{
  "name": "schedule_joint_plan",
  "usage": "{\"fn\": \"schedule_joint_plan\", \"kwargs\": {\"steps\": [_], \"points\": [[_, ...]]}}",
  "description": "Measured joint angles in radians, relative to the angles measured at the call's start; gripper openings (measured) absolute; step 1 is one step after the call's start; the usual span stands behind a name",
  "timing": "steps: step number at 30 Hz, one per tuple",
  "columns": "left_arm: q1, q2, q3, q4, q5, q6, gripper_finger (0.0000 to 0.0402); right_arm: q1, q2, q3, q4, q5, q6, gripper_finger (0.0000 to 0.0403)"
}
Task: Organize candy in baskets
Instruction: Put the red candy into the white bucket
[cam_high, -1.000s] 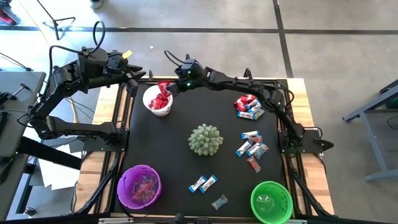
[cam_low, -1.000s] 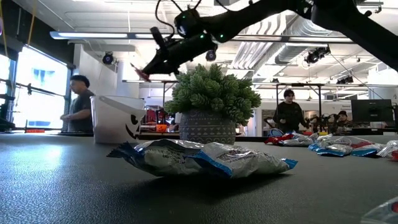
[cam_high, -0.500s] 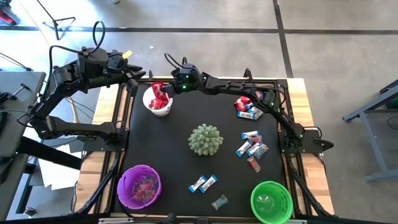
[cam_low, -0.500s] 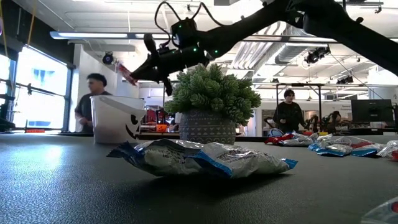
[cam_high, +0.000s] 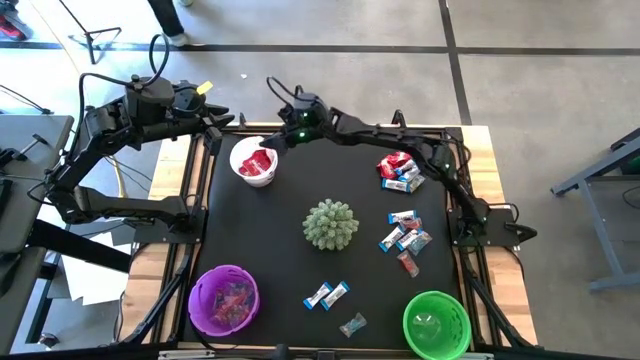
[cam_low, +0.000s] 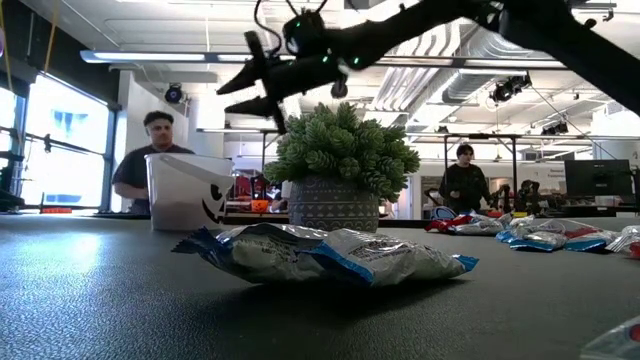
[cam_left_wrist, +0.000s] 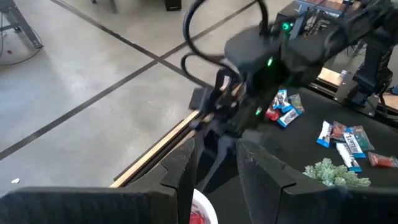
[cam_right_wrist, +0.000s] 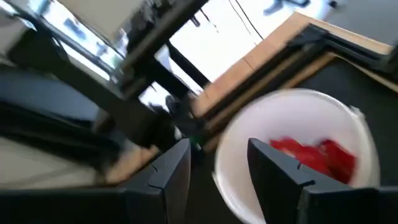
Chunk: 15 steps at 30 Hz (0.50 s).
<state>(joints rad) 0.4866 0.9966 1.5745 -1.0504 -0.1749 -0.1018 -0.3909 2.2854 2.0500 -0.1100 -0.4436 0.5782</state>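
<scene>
With your right gripper (cam_high: 272, 143) open and empty over the white basket (cam_high: 254, 163), lift clear before fetching more candy (cam_high: 401, 171).

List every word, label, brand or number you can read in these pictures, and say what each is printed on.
No text can be read in any view.
Candy wrapper nearest the low camera: blue-and-silver print, too blurred to read.
Blue-and-silver candies on the table: too small to read.
White basket: a black jack-o'-lantern face, no words.
Signs in the room behind: too small to read.
</scene>
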Motion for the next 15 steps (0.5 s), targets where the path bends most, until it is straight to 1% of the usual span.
{"fn": "schedule_joint_plan", "kwargs": {"steps": [4, 7, 12, 13, 15], "points": [[0.0, 0.0, 0.0, 0.0, 0.0, 0.001, 0.0104, -0.009, -0.09, 0.0, -0.318, 0.063, -0.157, 0.0137], [0.0, 0.004, 0.0, 0.0, 0.0, 0.0, 0.0104, -0.012, -0.155, 0.001, -0.595, 0.168, -0.256, 0.0128], [0.0, 0.031, 0.0, 0.001, 0.01, -0.001, 0.0104, -0.014, -0.201, 0.001, -1.036, 0.406, -0.282, 0.0124], [0.0, 0.041, 0.0, 0.001, 0.014, -0.001, 0.0104, -0.014, -0.203, 0.001, -1.1, 0.441, -0.269, 0.0124], [0.0, 0.065, 0.0, 0.001, 0.016, -0.001, 0.0104, -0.017, -0.202, -0.004, -1.236, 0.481, -0.248, 0.0124]]}}
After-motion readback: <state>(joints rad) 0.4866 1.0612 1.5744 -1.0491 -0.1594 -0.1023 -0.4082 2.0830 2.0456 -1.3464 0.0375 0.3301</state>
